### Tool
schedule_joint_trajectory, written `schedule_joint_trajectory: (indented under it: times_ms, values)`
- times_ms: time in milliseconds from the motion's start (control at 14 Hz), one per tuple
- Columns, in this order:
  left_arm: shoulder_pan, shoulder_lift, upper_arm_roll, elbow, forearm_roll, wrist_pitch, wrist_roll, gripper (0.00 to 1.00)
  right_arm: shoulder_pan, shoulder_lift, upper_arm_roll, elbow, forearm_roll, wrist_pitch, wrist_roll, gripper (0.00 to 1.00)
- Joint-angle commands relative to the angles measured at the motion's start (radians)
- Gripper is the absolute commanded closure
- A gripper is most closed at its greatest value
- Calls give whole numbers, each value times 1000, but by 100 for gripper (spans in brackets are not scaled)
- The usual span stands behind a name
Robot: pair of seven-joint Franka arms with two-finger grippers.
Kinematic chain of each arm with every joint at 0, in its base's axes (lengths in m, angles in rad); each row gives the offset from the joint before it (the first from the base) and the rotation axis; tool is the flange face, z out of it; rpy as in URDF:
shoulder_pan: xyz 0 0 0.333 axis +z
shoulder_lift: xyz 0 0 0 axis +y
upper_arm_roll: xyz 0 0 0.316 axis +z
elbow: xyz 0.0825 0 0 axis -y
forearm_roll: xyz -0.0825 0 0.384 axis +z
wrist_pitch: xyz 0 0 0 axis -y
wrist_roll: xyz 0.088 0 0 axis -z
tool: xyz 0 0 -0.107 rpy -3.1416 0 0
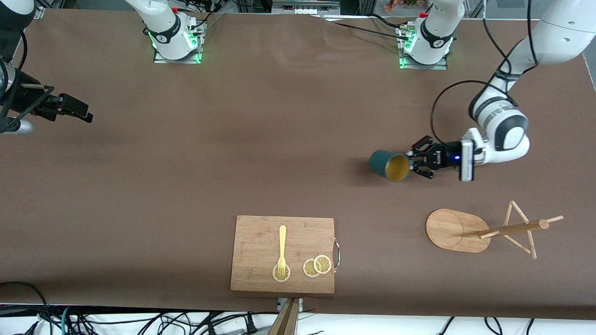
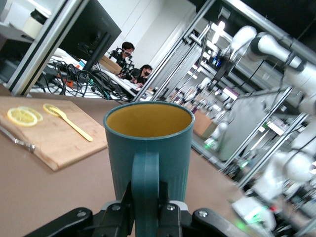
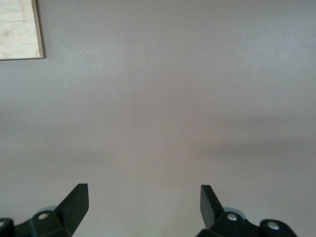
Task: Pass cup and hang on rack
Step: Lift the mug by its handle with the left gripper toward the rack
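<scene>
Cup (image 1: 390, 165): dark teal, ribbed, tan inside; carried roughly upright over bare table (image 1: 260, 139), mouth toward the front camera, handle clamped.
Right pincer (image 1: 86, 113): at the right arm's end of the table, fingers spread wide and holding nothing; this arm waits.
Cutting board (image 1: 283, 253): bamboo, near the front edge, with a yellow fork (image 1: 281, 253) and lemon slices (image 1: 316, 265).
Left pincer (image 1: 412, 164): clenched on the cup's handle, wrist level.
Rack (image 1: 484, 231): nearer the front camera than the cup, toward the left arm's end; the pole appears to lean that way, pegs fanned.
Key relation: judged, the left arm is much nearer the rack; the cup's long axis is near upright, roughly parallel to the pole.
</scene>
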Motion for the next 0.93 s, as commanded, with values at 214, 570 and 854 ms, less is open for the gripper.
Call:
schedule_joint_trajectory:
  times_ms: [214,570,854]
  values:
    - [44,-123,214,-10,163,-278,-319,100,-3,-7,2,1,16,-6,11,0]
    - [140,-58,238,60,179,-414,-478,100,-3,-7,2,1,16,-6,11,0]
    - [148,-40,236,109,166,-435,-711,100,-3,-7,2,1,16,-8,11,0]
